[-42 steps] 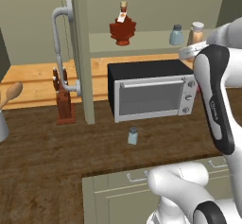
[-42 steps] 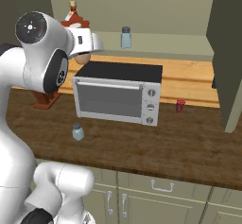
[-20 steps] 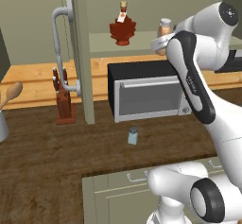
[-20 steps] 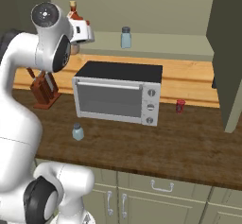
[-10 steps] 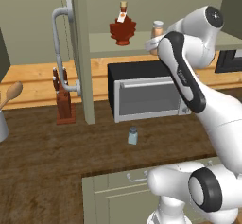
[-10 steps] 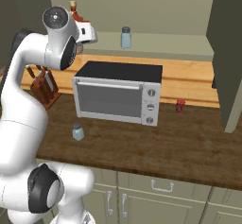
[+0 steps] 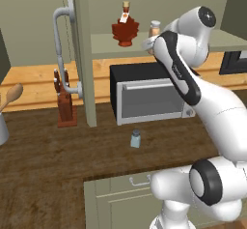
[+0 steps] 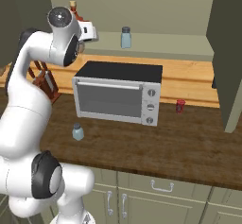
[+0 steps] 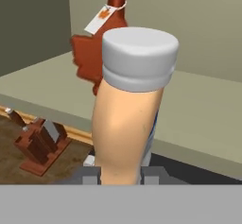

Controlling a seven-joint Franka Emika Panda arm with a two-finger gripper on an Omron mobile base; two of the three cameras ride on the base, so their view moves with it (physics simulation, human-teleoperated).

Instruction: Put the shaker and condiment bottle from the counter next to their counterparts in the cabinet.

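The condiment bottle (image 9: pixel 130 109) is clamped tight in the gripper (image 9: pixel 120 173) up at the cabinet shelf (image 7: pixel 103 43), just beside the maple-leaf bottle (image 9: pixel 97 48). That neighbour could get knocked over if it's crowded too close. The shaker (image 7: pixel 136 138) is left on the counter (image 7: pixel 58 150).

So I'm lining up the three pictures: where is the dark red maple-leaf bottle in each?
Left base view: maple-leaf bottle on the cabinet shelf, upper centre.
Right base view: only its stopper peeks behind the arm, upper left.
Hand view: behind the held condiment bottle, top left.
Shared landmark: knife block.
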